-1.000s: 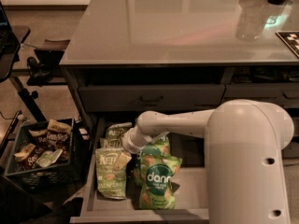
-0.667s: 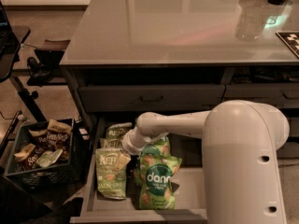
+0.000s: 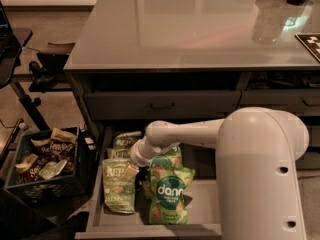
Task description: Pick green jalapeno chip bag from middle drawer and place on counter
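Observation:
The middle drawer (image 3: 202, 204) is pulled open below the counter (image 3: 190, 29). A pale green jalapeno chip bag (image 3: 118, 189) lies flat at the drawer's left side, with a second similar bag (image 3: 125, 140) behind it. Brighter green "dang" bags (image 3: 169, 196) lie to its right. My white arm reaches down into the drawer from the right. My gripper (image 3: 130, 170) is low over the top right corner of the front jalapeno bag, and the wrist hides most of it.
A black crate (image 3: 45, 164) of snack bags stands on the floor to the left of the drawer. A shut drawer with a bar handle (image 3: 162, 105) sits above the open one. A dark container (image 3: 267, 24) and a checkered tag (image 3: 310, 43) are on the counter at the right.

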`<state>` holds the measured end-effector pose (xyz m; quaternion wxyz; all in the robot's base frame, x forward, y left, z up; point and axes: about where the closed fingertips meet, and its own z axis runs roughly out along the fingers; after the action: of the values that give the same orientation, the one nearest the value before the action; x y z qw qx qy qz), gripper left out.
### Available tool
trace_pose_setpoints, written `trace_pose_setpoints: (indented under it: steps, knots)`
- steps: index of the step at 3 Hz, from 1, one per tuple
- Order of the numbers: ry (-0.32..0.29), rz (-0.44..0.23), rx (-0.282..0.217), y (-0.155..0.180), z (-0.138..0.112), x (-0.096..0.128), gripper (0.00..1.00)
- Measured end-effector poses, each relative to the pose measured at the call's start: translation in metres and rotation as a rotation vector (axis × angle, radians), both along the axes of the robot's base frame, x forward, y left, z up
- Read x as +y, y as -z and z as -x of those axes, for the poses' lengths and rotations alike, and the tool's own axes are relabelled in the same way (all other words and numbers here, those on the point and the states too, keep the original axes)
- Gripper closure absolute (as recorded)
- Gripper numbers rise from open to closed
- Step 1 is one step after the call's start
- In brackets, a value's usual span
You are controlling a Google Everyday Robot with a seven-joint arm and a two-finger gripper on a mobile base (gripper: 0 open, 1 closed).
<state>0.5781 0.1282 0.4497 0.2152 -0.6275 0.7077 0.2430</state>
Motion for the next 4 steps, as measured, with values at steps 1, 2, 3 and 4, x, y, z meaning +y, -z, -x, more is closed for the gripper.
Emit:
trace_pose_setpoints:
  steps: [1,2,3,4]
  knots:
    - [-0.002,-0.001,0.004,0.001,0.002,0.002,0.37]
    - [-0.004,-0.005,0.012,0.004,0.005,0.004,0.42]
    - [-0.007,-0.019,0.034,0.012,0.008,0.009,0.41]
    - [-0.009,-0.028,0.052,0.019,0.011,0.013,0.45]
